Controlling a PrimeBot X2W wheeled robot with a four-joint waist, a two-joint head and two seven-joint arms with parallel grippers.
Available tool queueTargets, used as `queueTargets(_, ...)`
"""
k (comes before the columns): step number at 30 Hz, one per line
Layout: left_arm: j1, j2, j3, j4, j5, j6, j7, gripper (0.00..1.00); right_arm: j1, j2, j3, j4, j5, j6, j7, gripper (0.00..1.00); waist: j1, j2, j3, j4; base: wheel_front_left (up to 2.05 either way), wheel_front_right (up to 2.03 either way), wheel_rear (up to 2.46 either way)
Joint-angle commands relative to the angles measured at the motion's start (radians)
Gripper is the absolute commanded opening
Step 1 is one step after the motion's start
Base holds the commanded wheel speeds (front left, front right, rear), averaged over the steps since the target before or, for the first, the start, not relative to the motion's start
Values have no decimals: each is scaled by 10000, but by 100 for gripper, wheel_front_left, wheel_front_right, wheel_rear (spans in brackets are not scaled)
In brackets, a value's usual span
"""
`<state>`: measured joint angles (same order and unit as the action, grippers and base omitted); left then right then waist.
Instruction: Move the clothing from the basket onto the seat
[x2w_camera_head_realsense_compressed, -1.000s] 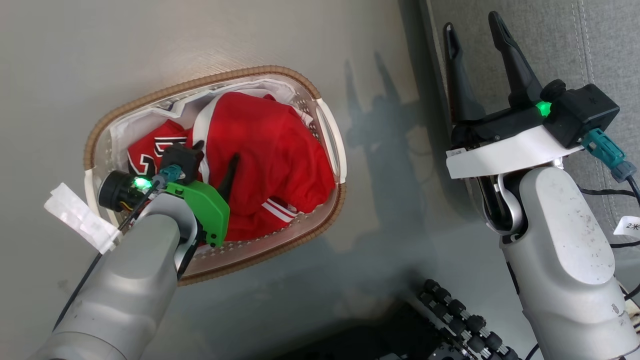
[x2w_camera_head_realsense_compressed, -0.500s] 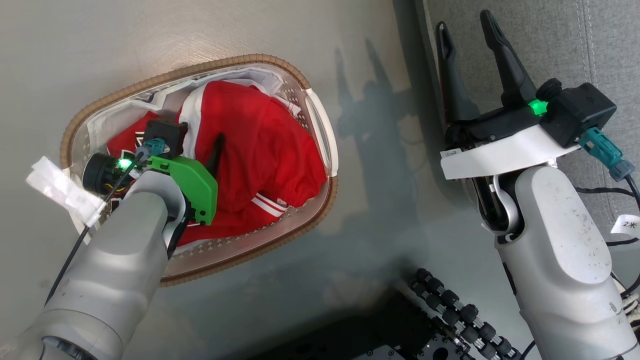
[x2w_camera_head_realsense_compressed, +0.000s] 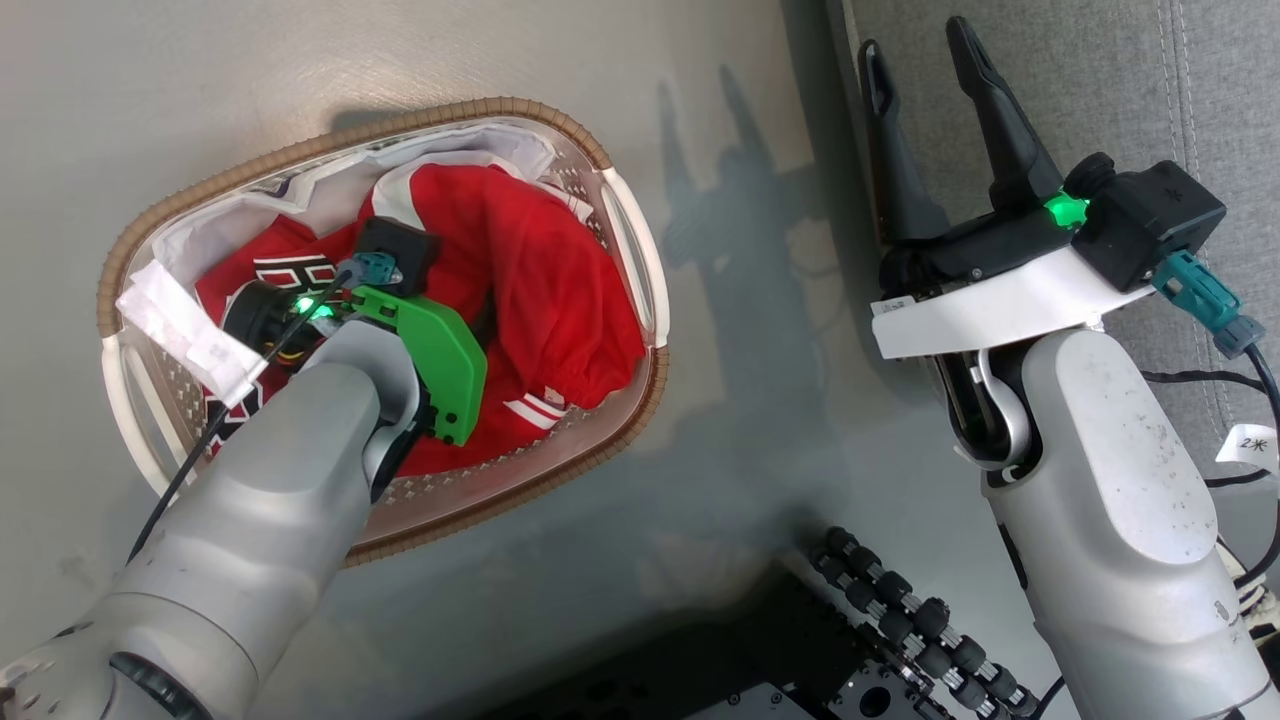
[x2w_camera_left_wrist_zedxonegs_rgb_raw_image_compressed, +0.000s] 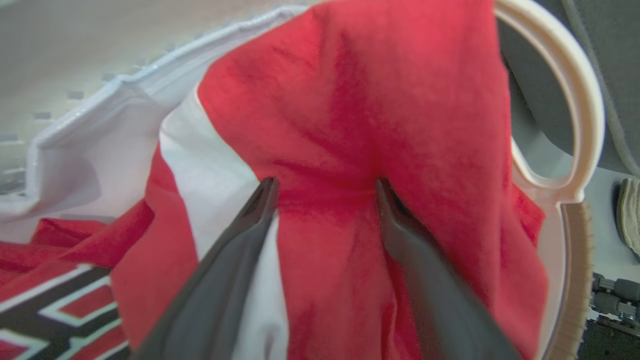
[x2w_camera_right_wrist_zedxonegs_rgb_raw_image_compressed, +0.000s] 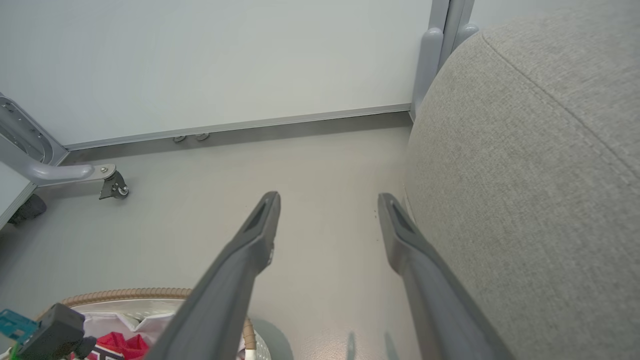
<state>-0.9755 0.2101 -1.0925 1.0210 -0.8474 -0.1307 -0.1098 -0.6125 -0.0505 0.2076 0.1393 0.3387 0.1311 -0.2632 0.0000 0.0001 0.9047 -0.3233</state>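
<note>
**Left claw down in basket, clothing not yet lifted**

Head view: the basket (x2w_camera_head_realsense_compressed: 630, 410) stands on the floor (x2w_camera_head_realsense_compressed: 300, 70) at the left of the frame. Both red garments lie inside it. The shorts (x2w_camera_head_realsense_compressed: 560, 280) fill its right half, their white stripes at the lower edge. The jersey (x2w_camera_head_realsense_compressed: 290, 270), with black-and-white lettering, lies in the left half, partly under the left arm. A white liner sheet (x2w_camera_head_realsense_compressed: 220, 225) shows along the upper inner wall. From here the left arm's green mount hides most of its fingers. The right claw (x2w_camera_head_realsense_compressed: 912, 45) sits at the upper right, fingers apart and holding nothing, over the edge where floor meets the grey seat (x2w_camera_head_realsense_compressed: 1100, 80).

Left wrist view: this supplies what the head view hides. The left claw (x2w_camera_left_wrist_zedxonegs_rgb_raw_image_compressed: 325, 185) has its fingers spread, tips against the shorts (x2w_camera_left_wrist_zedxonegs_rgb_raw_image_compressed: 360, 110), with a ridge of red cloth between them that is not pinched. The jersey (x2w_camera_left_wrist_zedxonegs_rgb_raw_image_compressed: 50, 310) lettering shows at the lower left, the liner sheet (x2w_camera_left_wrist_zedxonegs_rgb_raw_image_compressed: 100, 150) at the left, and a basket (x2w_camera_left_wrist_zedxonegs_rgb_raw_image_compressed: 585, 100) handle at the upper right.

Right wrist view: the right claw (x2w_camera_right_wrist_zedxonegs_rgb_raw_image_compressed: 328, 198) is spread over bare floor, with the seat (x2w_camera_right_wrist_zedxonegs_rgb_raw_image_compressed: 525, 175) just beside its right finger. The basket (x2w_camera_right_wrist_zedxonegs_rgb_raw_image_compressed: 125, 294) rim shows at the lower left.
</note>
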Motion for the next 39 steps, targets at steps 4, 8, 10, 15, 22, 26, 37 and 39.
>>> queueTargets(4,-301,-27,-573,-55,-226,1,84,100,-86,-21,58,-41,104,-7,-23,100,0,-1,60,-1,0,0,0)
queueTargets(8,-396,-172,-1006,317,-279,-1,265,100,-74,-21,126,-56,176,-7,-23,100,0,-1,102,-38,0,0,0)
queueTargets(10,-480,-234,-1163,529,-227,-1,280,100,-83,-23,159,-64,191,-7,-23,100,0,-1,145,-74,0,0,0)
queueTargets(15,-610,-335,-1397,991,-139,-1,315,100,-168,-21,169,-79,268,-7,-23,100,0,-1,287,-159,0,0,0)
queueTargets(22,-724,-386,-1598,1342,25,1,170,0,-186,-23,186,-32,374,-7,-23,100,0,-1,278,-148,0,0,0)
queueTargets(26,-781,-497,-1632,1339,2,-1,-284,0,-188,-24,100,68,263,-7,-23,100,0,-1,143,18,0,0,0)
queueTargets(37,-596,-1137,-1694,920,-77,-1,-1424,0,114,-29,-166,701,-354,-7,-23,100,0,-1,-1198,851,0,0,0)
queueTargets(39,-465,-1200,-1642,846,-140,1,-1496,0,206,-29,-187,820,-481,-7,-23,100,0,-1,-1547,999,0,0,0)
